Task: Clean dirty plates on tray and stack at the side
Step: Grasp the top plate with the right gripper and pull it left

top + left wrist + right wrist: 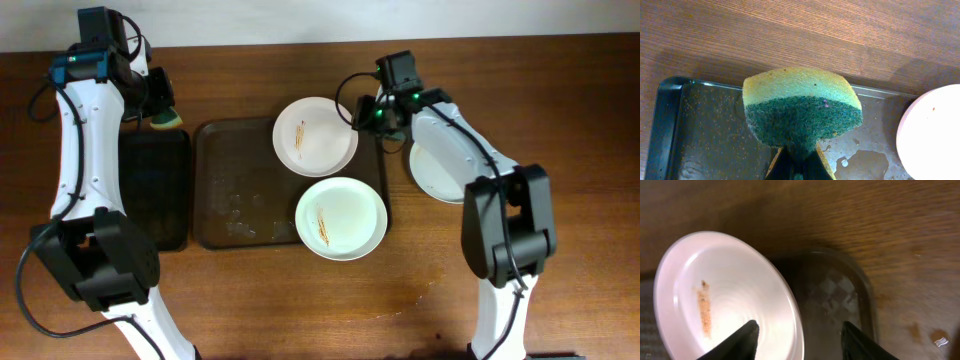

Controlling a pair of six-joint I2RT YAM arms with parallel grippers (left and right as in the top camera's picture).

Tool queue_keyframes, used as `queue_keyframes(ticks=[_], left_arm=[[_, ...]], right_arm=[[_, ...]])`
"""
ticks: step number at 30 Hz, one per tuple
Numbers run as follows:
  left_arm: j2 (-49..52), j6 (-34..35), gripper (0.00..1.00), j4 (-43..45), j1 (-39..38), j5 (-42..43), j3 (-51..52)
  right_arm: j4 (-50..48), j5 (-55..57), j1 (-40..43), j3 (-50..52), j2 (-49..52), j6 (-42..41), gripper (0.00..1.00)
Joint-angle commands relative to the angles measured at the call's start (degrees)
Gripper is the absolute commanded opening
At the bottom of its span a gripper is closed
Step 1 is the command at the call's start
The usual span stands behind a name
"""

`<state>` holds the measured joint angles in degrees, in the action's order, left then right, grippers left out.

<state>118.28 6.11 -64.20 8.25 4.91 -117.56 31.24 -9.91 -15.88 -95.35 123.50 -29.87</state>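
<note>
The dark brown tray (230, 190) lies mid-table. Two white plates rest at its right side: a far one (315, 135) and a near one (341, 217), each with yellow-brown streaks. A third plate (435, 178) lies on the table to the right, partly hidden under my right arm. My right gripper (368, 115) is open. In the right wrist view it (800, 335) straddles the far plate's (725, 295) right rim, with one finger over the plate and one over the tray (835, 295). My left gripper (160, 105) is shut on a yellow-green sponge (800, 107), held by the tray's far left corner (705, 130).
A smaller black tray (155, 190) lies left of the brown tray. The brown tray's floor has wet patches (865, 165). The far plate's edge (935, 135) shows at the right of the left wrist view. Bare wooden table lies in front of and behind the trays.
</note>
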Motion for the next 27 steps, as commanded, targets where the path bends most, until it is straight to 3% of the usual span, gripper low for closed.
queue_keyframes(ticks=[1,4,9,20,21,23,24,27], left_arm=[[-0.9,0.7,0.01,0.3,0.0,0.2,-0.7],[-0.9,0.7,0.01,0.7,0.0,0.2,-0.7],[-0.9,0.7,0.01,0.7,0.0,0.2,-0.7],[-0.9,0.7,0.01,0.5,0.0,0.2,-0.7],[-0.9,0.7,0.01,0.4,0.0,0.2,-0.7],[-0.9,0.7,0.01,0.1,-0.3,0.2,-0.7],[-0.9,0.7,0.01,0.1,-1.0,0.2,-0.6],[-0.9,0.7,0.01,0.7,-3.8,0.2,0.8]], right_arm=[[-1.8,1.0,-1.8,0.1,2.8,-2.4,0.46],[-2.1,1.1,-3.1,0.1,5.4,-4.1,0.37],[-1.9,1.3,-5.9,0.0,6.8,-5.1,0.04],[2.5,-1.4,-14.9,-2.5,6.8,-3.4,0.04],[2.7,-1.7,-15.2,-2.5,6.8,-3.4,0.12],[2.3,-1.5,-15.2,-2.5,6.8,-3.5,0.47],[1.8,-1.4,-14.9,-2.5,6.8,-3.5,0.46],[0.0,-1.4,-13.9,-2.5,6.9,-3.6,0.33]])
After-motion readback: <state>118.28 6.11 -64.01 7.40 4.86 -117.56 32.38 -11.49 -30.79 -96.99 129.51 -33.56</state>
